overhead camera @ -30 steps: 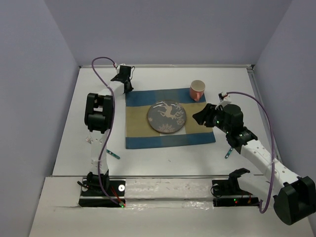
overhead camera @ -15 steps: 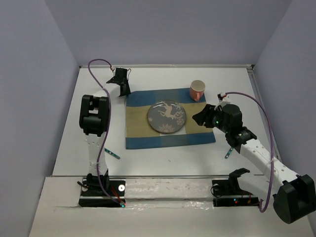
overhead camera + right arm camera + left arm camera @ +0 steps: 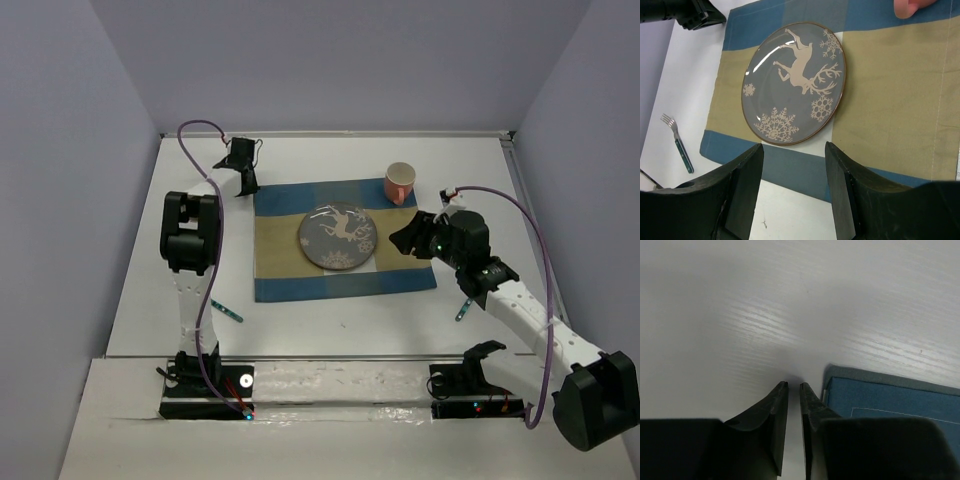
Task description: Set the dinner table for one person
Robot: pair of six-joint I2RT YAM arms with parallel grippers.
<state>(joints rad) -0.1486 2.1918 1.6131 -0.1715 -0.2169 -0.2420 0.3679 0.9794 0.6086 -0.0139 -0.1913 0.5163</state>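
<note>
The white dinner table (image 3: 300, 310) carries a blue, tan and white checked placemat (image 3: 400, 240). A grey plate with a deer and snowflakes (image 3: 338, 238) lies in the placemat's middle and shows in the right wrist view (image 3: 794, 82). A pink mug (image 3: 400, 183) stands on the far right corner. My left gripper (image 3: 245, 188) is shut and empty, its tips (image 3: 793, 385) down at the table beside the placemat's far left corner (image 3: 890, 400). My right gripper (image 3: 402, 240) is open and empty above the placemat's right part (image 3: 794, 146).
A green-handled fork (image 3: 227, 313) lies on the table left of the placemat and shows in the right wrist view (image 3: 680, 145). A second green-handled utensil (image 3: 464, 308) lies right of the placemat, partly under my right arm. Walls close the table in at the back and both sides.
My left arm has swung a little to the left and its gripper has drawn slightly off the placemat's far left corner. The right arm, plate and mug have not moved.
</note>
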